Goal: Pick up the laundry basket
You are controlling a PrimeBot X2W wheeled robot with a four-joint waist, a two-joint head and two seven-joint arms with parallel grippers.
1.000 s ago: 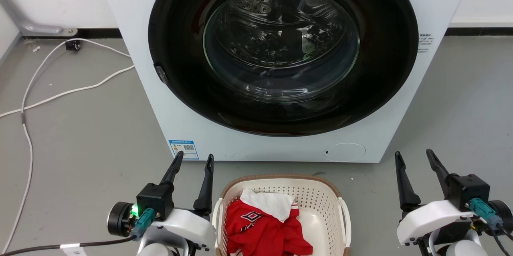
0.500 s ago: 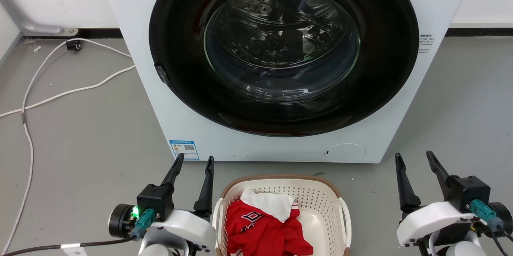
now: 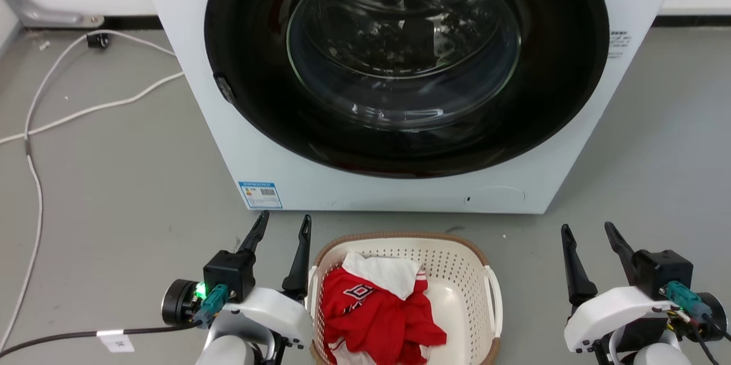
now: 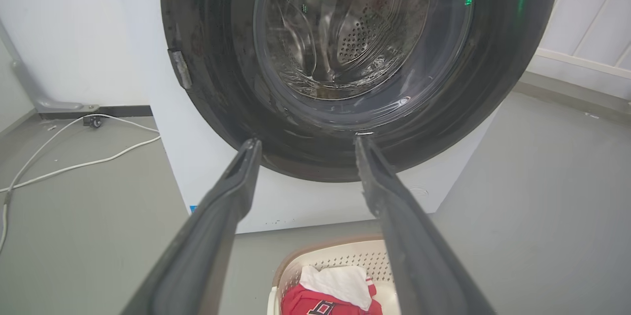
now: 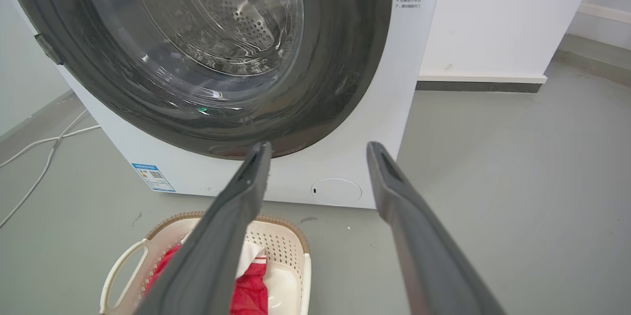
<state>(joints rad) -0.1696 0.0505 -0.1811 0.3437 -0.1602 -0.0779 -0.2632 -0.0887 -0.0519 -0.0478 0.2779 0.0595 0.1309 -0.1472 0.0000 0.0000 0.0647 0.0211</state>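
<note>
Laundry basket (image 3: pixel 457 265) before washing machine (image 3: pixel 185 39), left hand (image 3: pixel 285 216) spread beside it, right hand (image 3: pixel 587 227) spread farther off

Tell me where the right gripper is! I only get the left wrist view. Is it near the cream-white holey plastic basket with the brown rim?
Observer: The right gripper is open, off to the right of the cream-white perforated plastic laundry basket, with bare grey floor between them.
Operator: Has the basket got handles?
Observer: Yes, a white loop on each side: a left handle and a right handle.
Operator: Is my left gripper touching one?
Observer: The left gripper is open and its inner finger sits right beside the left handle. I cannot tell whether they touch.
</note>
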